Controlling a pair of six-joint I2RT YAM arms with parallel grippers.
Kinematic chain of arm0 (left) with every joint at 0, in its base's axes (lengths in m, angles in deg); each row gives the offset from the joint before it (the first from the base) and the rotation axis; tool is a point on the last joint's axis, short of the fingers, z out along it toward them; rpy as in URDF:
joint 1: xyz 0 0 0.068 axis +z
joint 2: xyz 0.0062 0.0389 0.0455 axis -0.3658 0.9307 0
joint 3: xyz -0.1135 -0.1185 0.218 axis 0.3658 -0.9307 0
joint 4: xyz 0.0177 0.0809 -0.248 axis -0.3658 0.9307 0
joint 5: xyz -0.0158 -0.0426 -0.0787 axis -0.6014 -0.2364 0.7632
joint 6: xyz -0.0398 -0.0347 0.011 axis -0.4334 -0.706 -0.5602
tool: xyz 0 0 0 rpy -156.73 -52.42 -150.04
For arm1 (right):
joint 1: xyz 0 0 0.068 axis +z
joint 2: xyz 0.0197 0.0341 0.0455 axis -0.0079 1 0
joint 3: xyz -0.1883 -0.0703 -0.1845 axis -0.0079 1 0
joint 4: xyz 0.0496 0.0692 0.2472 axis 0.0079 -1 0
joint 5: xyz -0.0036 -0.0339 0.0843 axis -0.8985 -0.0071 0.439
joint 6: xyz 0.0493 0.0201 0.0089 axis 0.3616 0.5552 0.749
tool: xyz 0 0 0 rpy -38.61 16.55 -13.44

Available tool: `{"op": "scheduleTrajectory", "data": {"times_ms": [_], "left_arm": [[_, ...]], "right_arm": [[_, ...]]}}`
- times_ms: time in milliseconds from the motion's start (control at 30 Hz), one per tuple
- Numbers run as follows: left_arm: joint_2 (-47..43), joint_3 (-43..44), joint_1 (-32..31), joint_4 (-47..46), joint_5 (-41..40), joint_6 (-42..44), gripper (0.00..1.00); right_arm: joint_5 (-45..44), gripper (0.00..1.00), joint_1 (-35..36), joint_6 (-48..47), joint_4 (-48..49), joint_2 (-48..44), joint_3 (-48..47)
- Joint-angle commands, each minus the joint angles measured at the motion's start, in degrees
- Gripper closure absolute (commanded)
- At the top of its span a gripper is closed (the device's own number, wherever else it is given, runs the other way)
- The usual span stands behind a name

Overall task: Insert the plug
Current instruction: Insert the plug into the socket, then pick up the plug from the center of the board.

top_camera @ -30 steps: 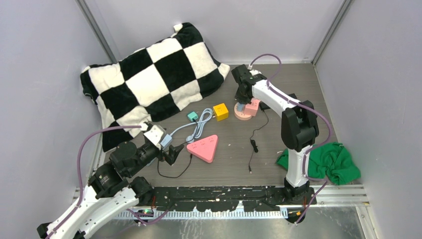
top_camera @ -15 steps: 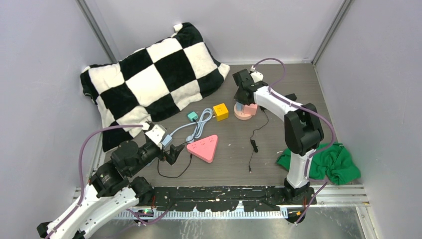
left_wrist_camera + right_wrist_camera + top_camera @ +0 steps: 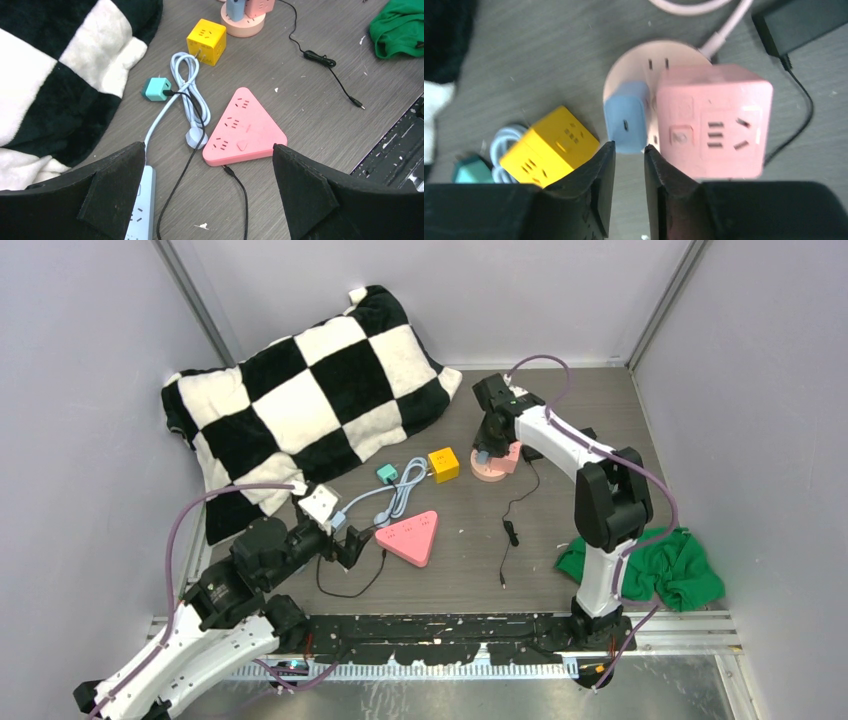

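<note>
1. The plug [image 3: 626, 122] stood in the round base [image 3: 639, 60], right beside the pink cube [image 3: 714, 120], near the far edge of the table [image 3: 470, 560].
2. A second before, the right gripper [image 3: 629, 149] was shut and empty. Now its fingers had come a little apart, and nothing sat between them.
3. The plug stayed up by itself. So it looked pushed in, and the job looked about done.
4. The left gripper [image 3: 207, 150] had not changed. Its fingers were wide apart and held nothing, over the triangle strip [image 3: 245, 130] nearer the table's near edge.
</note>
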Motion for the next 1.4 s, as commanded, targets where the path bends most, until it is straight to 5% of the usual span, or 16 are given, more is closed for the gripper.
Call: {"op": "scheduleTrajectory", "data": {"times_ms": [0,167,400,600,800,1067,1367], "left_arm": [[2.1,3.5,0.1,0.5,-0.9,-2.4,0.0],[3.6,5.0,0.1,0.9,-0.9,-3.5,0.0],[8.3,9.7,0.1,2.0,-1.5,-5.1,0.0],[14.9,13.0,0.1,3.8,-2.2,-0.7,0.0],[11.9,7.8,0.1,2.3,-6.9,0.8,0.01],[3.8,3.2,0.1,-2.6,-10.6,2.6,0.03],[2.4,3.0,0.1,-2.3,-13.3,3.0,0.05]], "right_arm": [[1.4,0.61,0.2,-4.2,-8.0,-8.0,-2.5],[-1.3,0.29,0.1,-5.4,-8.3,-16.3,2.0],[-9.4,0.01,-0.1,-5.8,-8.5,-25.8,9.7],[-13.0,0.0,-2.5,-8.1,-5.8,-30.3,15.2],[-2.0,0.12,-4.7,-13.9,-0.3,-32.7,22.3],[12.2,0.32,-2.9,-9.1,15.4,-34.3,34.1],[5.3,0.3,6.4,-2.9,19.6,-30.3,33.3]]}}
